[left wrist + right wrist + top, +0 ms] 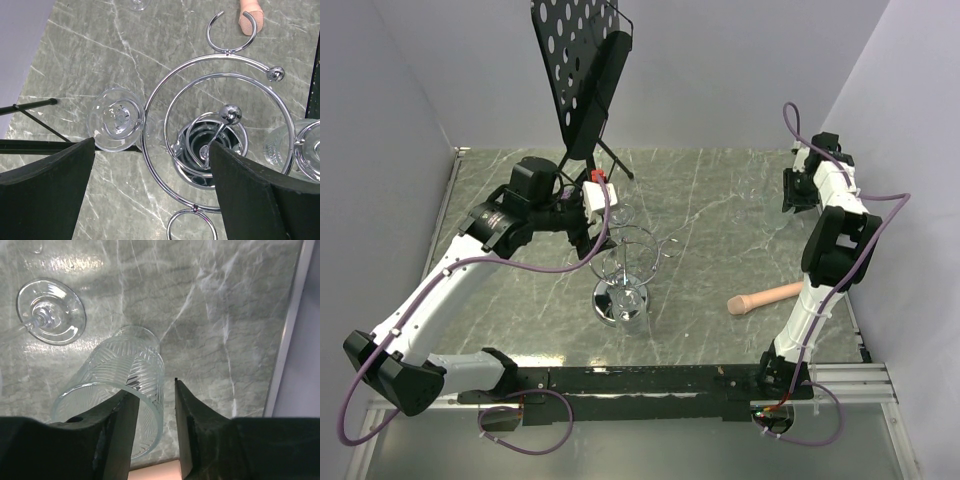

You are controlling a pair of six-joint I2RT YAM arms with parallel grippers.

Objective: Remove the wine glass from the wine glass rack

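Top view: left arm [470,260] reaches over the wine glass rack [623,270], which stands mid-table. Right arm [835,240] sits at the far right, well apart from the rack.

Left wrist: left gripper [150,145] is spread wide above the rack's rings, with nothing pinched. Wine glass [117,117] hangs foot-up at the ring's outer edge, just beyond one finger and untouched. A second glass [302,150] hangs on the opposite side.

Right wrist: right gripper [152,400] is narrowly parted and empty, above a tumbler [112,390] standing upright on the table.

Status: approach only. The glass is not yet off the rack; grasping it and lifting it clear remain.
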